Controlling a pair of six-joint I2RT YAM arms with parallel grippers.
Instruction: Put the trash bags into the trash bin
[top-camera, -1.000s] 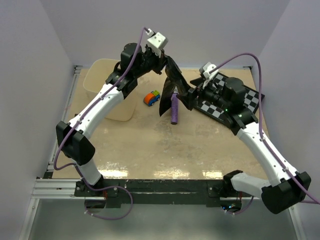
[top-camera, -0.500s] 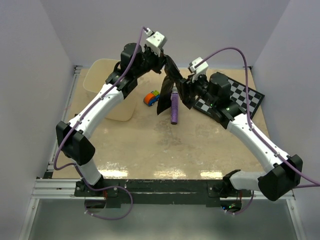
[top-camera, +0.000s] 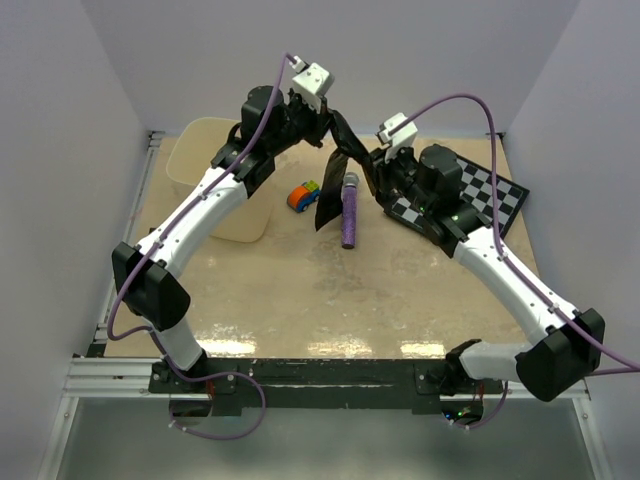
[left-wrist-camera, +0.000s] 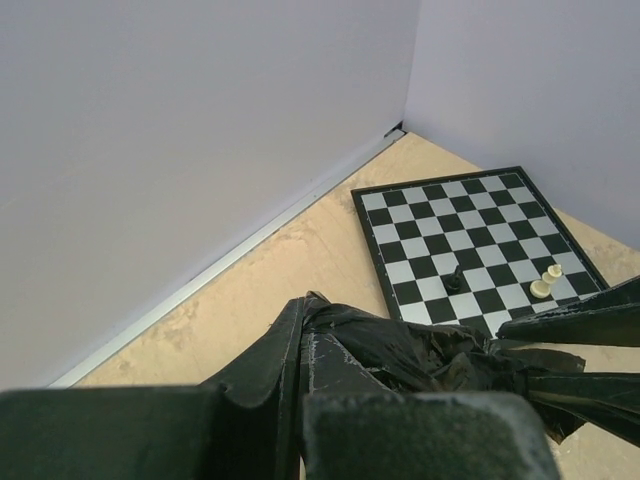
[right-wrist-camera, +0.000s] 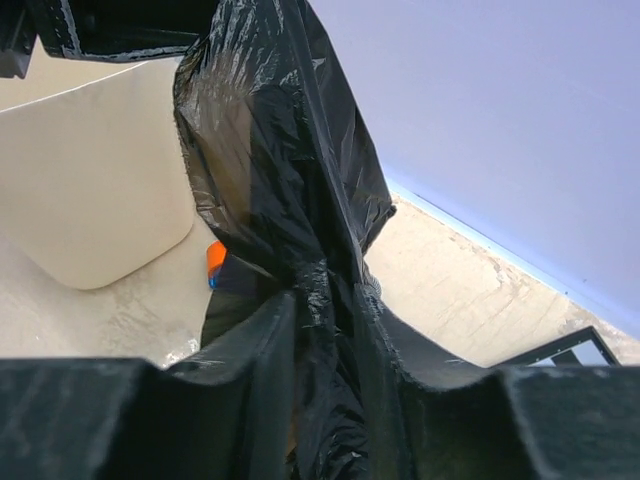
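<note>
Dark glossy film, the trash bag (top-camera: 331, 195) hangs in the upper middle of the overhead view, strung between both arms and apart from the trash bin (top-camera: 243, 222) at upper left. The left gripper (top-camera: 328, 125) is clamped on its top edge, holding it high so the film drapes free. The right gripper (top-camera: 372, 168) is closing on a bunched fold lower down; in its wrist view, film fills the narrow gap between the fingers (right-wrist-camera: 150, 420). Two holds would probably allow spreading the bag over the bin. Beneath lie a purple cylinder (top-camera: 349, 212) and a toy car (top-camera: 302, 195); a chequered board (top-camera: 495, 190) sits right.
</note>
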